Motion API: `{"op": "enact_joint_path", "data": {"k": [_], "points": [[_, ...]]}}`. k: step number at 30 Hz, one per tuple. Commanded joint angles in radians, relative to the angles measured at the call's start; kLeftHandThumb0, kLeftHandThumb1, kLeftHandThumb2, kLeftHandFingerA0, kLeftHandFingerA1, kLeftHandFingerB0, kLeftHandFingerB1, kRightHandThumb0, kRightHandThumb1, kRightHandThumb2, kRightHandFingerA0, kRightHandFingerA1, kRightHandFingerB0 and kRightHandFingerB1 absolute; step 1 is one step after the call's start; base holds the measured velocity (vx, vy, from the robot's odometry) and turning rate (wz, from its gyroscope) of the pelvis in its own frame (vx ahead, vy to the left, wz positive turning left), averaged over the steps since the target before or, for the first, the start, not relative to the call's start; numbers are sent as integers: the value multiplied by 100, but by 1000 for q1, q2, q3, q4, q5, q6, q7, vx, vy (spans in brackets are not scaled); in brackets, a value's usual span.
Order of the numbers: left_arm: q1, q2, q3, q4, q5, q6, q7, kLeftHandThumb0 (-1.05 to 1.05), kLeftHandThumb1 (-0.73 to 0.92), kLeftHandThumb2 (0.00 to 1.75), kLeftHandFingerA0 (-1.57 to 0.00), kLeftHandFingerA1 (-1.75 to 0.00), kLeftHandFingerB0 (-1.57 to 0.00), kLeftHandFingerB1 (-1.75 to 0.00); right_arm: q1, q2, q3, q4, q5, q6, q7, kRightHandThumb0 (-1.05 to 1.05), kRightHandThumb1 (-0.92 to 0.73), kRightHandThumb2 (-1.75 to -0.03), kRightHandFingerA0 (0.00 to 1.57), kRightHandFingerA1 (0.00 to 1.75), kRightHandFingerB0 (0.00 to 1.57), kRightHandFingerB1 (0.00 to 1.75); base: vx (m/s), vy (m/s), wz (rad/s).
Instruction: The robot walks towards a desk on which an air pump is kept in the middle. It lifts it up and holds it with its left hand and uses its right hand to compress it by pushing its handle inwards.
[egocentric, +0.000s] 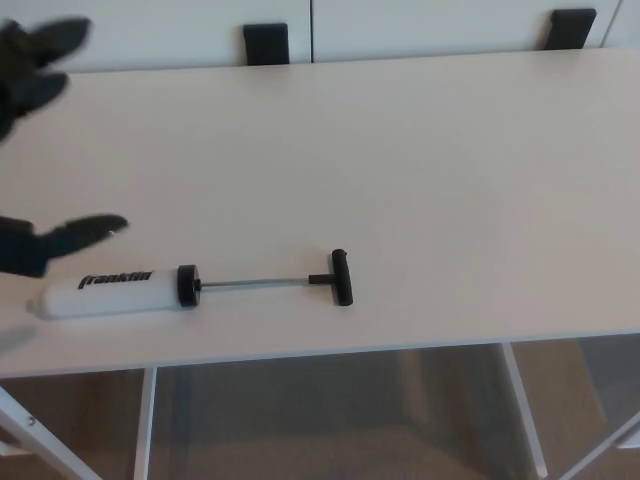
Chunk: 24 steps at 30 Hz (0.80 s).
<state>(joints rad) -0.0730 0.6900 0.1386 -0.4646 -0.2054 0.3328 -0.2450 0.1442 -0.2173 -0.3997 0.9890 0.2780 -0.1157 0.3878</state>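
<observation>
Left hand (35, 150) shows at the picture's left edge, blurred, black, with its fingers (45, 40) spread wide above and its thumb (85, 232) reaching out below, holding nothing and with a broad gap between them. Just below that thumb, near it but apart from it, lies the air pump (190, 285) flat on the pale worktop (420, 170), close to the near edge. Its white barrel (105, 293), printed with black lettering, sits directly under the hand's lower part, its rounded end pointing toward the picture's left edge. Away from the hand, toward the right, the barrel ends in a black cap (188, 285), and from that a thin metal rod (255, 283) runs out, fully drawn, to a black T-shaped handle (340, 277) that stands crosswise to the rod. Well beyond the hand, along the far edge of the worktop, two black brackets (266, 43) show against a white wall, one nearer the hand's side and one far off to the right. Below the near edge, white legs (148, 420) of the worktop and a brownish floor can be seen. No right hand appears in the head view
</observation>
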Motion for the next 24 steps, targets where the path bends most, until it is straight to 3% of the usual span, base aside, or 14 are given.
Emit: {"op": "enact_joint_path", "data": {"k": [1, 5, 6, 11, 12, 19, 22, 23, 24], "points": [[-105, 132, -446, 215, 560, -57, -78, -55, 38, 67, -5, -35, -9, -27, -10, -22, 15, -23, -18, 13, -28, -35, -52, -56, 71, 51, 37, 35, 0, 0, 0], [-122, 129, -504, 254, 607, -60, -60, -55, 38, 67, -6, -36, -8, -26, -5, -19, 15, -37, -13, 20, -25, -35, -53, -56, 72, 52, 37, 36, 0, 0, 0], [-128, 130, -524, 268, 628, -65, -53, -50, 48, 55, -11, -29, -10, -25, -5, -19, 16, -41, -13, 20, -25, -33, -54, -56, 73, 52, 37, 36, 0, 0, 0], [-138, 143, -575, 303, 677, -80, -43, -50, 48, 55, -11, -29, -8, -26, -13, -22, 14, -27, -10, 16, -18, -32, -54, -56, 72, 52, 38, 36, 0, 0, 0], [-144, 147, -592, 322, 697, -88, -38, -53, 34, 69, -2, -38, -7, -31, -16, -22, 14, -35, -10, 21, -21, -32, -55, -56, 71, 52, 38, 36, 0, 0, 0], [-174, 146, -638, 402, 735, -117, 12, -59, 36, 69, -6, -39, -1, -29, -12, -20, 18, -61, -10, 30, -26, -31, -53, -56, 73, 52, 39, 37, 0, 0, 0], [-200, 146, -655, 426, 749, -116, 18, -58, 41, 66, -9, -36, -8, -32, -30, -21, 21, -55, -11, 34, -28, -31, -57, -57, 69, 52, 39, 37, 0, 0, 0], [-205, 151, -664, 432, 760, -126, 20, -30, 31, 87, 0, -49, 0, -47, -37, -24, 20, -32, -11, 25, -14, -32, -57, -57, 66, 51, 39, 37, 0, 0, 0], [-209, 157, -675, 439, 772, -139, 23, -30, 31, 87, 0, -49, 0, -47, -44, -29, 20, -5, -10, 12, 3, -32, -57, -57, 66, 51, 39, 37, 0, 0, 0]]}}
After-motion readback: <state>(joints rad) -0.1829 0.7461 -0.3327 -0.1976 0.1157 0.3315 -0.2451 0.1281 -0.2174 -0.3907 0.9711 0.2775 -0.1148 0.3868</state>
